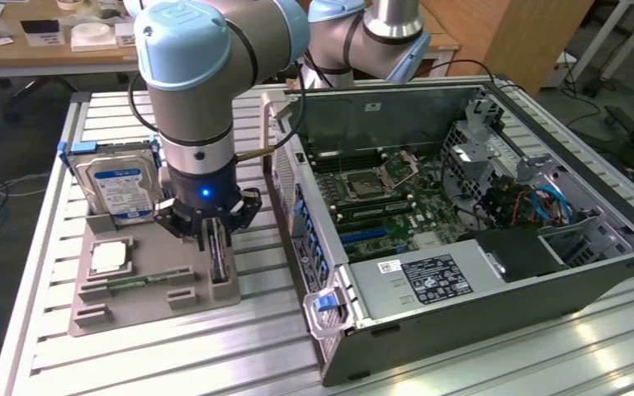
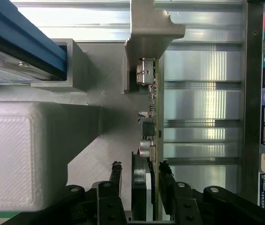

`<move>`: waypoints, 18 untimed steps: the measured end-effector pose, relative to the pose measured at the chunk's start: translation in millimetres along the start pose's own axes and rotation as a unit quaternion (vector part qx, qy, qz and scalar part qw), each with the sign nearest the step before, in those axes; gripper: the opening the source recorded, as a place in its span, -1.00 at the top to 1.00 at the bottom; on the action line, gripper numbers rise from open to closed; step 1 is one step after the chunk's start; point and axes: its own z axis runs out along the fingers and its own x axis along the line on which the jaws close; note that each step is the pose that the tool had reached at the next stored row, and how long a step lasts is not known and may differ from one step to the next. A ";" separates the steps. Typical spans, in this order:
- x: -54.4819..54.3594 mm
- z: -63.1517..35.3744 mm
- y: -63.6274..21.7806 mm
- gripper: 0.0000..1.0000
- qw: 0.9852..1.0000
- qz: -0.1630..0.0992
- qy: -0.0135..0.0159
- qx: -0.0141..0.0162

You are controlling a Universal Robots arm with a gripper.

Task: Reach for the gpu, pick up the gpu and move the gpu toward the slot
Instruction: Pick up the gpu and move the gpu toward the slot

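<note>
**Item: graphics card, standing in holder, gripper astride**

Location: the gpu point(image 1: 221, 264) stands on its long edge in a slot of the grey holder point(image 1: 141, 309), at the end of the holder nearest the computer case point(image 1: 515, 322). The holder rests on the slatted metal table point(image 1: 240, 355).

Gripper: the gripper point(image 1: 214, 239) hangs straight down over the card, pointing at the table. In the wrist view the gripper point(image 2: 140, 164) has its two black fingers point(image 2: 116, 176) spread, one on each side of the gpu point(image 2: 158, 112). A gap shows between one finger and the card's black fan face. The other finger sits just beside the board's bare face; contact there cannot be told. The card is not lifted and sits in its slot.

Also in the holder: a hard drive point(image 1: 119, 186) with a blue label, upright at the far end; a square silver chip point(image 1: 110, 257) lying flat; a memory stick point(image 1: 130, 283) lying beside it.

Computer case: lies on its side with the cover off and the motherboard point(image 1: 378, 190) exposed, just beside the holder on the exterior view's right.
</note>
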 end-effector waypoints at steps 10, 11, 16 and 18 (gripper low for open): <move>-0.4 0.0 0.0 0.28 1.000 0.000 0.000 0.000; -0.4 0.1 0.0 0.28 1.000 0.000 0.000 0.000; -1.2 0.0 0.0 0.44 1.000 0.000 0.000 0.000; -1.9 0.0 0.0 0.44 1.000 0.000 0.000 0.000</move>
